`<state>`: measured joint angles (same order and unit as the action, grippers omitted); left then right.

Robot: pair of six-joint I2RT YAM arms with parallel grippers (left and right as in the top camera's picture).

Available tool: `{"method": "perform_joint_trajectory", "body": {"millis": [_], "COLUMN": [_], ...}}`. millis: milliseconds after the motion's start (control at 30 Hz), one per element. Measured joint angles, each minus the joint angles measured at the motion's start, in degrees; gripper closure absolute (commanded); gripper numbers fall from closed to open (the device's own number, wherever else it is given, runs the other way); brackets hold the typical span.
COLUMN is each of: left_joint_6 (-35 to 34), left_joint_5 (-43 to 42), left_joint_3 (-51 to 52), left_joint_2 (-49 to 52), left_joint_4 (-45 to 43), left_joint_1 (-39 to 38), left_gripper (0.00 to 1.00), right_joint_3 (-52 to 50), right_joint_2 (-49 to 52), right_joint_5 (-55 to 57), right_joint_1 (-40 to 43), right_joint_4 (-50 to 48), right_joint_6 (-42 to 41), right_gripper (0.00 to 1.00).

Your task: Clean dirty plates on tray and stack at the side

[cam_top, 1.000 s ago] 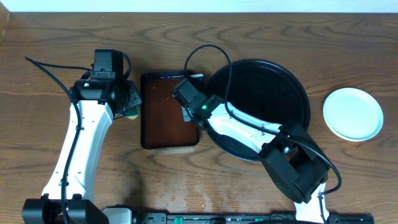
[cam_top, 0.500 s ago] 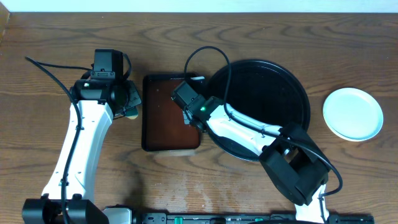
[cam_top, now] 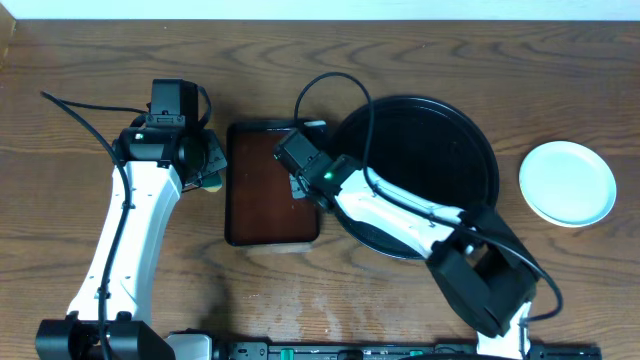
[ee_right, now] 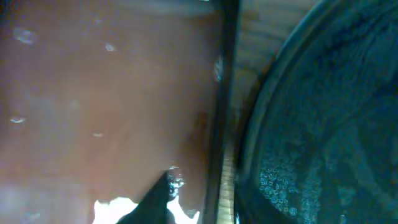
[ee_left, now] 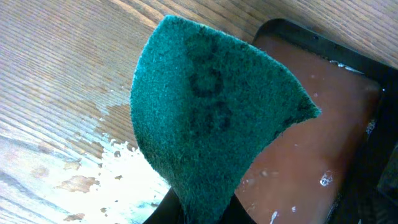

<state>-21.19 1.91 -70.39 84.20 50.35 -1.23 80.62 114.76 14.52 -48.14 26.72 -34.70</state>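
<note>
Beside brown rectangular tray (cam_top: 260,190), my left gripper (ee_left: 205,214) clamping green scouring pad (ee_left: 211,106); my right gripper (cam_top: 298,188) hovering over its right rim, jaws opening. Plates (cam_top: 567,183) sitting on tabletop (cam_top: 560,80), right of black round tray (cam_top: 440,140).

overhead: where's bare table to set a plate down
Bare wood runs along the back edge, in front of the brown tray, and in front of the plates. It is crowded where the right gripper hangs between the brown tray and the black tray.

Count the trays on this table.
2: the round black tray right of centre, and the rectangular brown tray beside it on its left. No others show; none seems hidden.
</note>
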Motion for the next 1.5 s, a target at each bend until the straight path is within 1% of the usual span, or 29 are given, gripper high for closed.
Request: {"method": "perform_joint_trajectory", "body": {"millis": [33,167,267,367,467,533,600,700,800,1000,1167,1367,1500], "left_joint_6": [0.00,0.00,0.00,0.00,0.00,0.00,0.00,0.00,0.00,0.00,0.00,0.00,0.00], "left_joint_5": [0.00,0.00,0.00,0.00,0.02,0.00,0.00,0.02,0.02,0.02,0.00,-0.07,-0.26], "left_joint_3": [0.00,0.02,0.02,0.02,0.02,0.02,0.02,0.02,0.02,0.02,0.02,0.02,0.02], "left_joint_2": [0.00,0.00,0.00,0.00,0.00,0.00,0.00,0.00,0.00,0.02,1.07,2.80,2.80], "left_joint_4": [-0.04,-0.24,-0.26,-0.28,-0.35,-0.35,-0.35,-0.37,-0.37,-0.39,-0.48,-0.48,-0.48], "left_joint_1": [0.00,0.00,0.00,0.00,0.00,0.00,0.00,0.00,0.00,0.00,0.00,0.00,0.00], "left_gripper": [0.91,0.91,0.91,0.91,0.91,0.91,0.91,0.91,0.91,0.91,0.91,0.91,0.91], "right_joint_3": [0.00,0.02,2.51,7.93,15.32,21.49,27.45,32.33,32.79,32.79,32.79,32.79,32.79], "right_joint_2": [-0.83,-3.69,-4.15,-4.13,-3.56,-2.16,0.04,4.02,7.43,13.46,15.63,17.99,19.12], "right_joint_5": [-0.13,-1.60,-5.46,-9.16,-12.52,-14.60,-16.13,-17.40,-18.05,-19.06,-19.08,-19.04,-18.97], "right_joint_1": [0.02,0.52,2.05,5.42,9.55,12.15,14.12,14.91,14.34,13.20,13.18,13.20,13.20], "right_joint_4": [0.00,0.07,4.33,10.49,15.08,17.55,18.91,17.03,14.01,12.57,12.35,12.04,12.37], "right_joint_6": [0.74,4.46,8.39,11.13,13.57,15.56,18.14,22.91,26.62,30.14,32.17,33.29,34.14], "right_gripper": [0.51,0.48,0.47,0.48,0.46,0.42,0.40,0.42,0.42,0.42,0.42,0.48,0.68]}}
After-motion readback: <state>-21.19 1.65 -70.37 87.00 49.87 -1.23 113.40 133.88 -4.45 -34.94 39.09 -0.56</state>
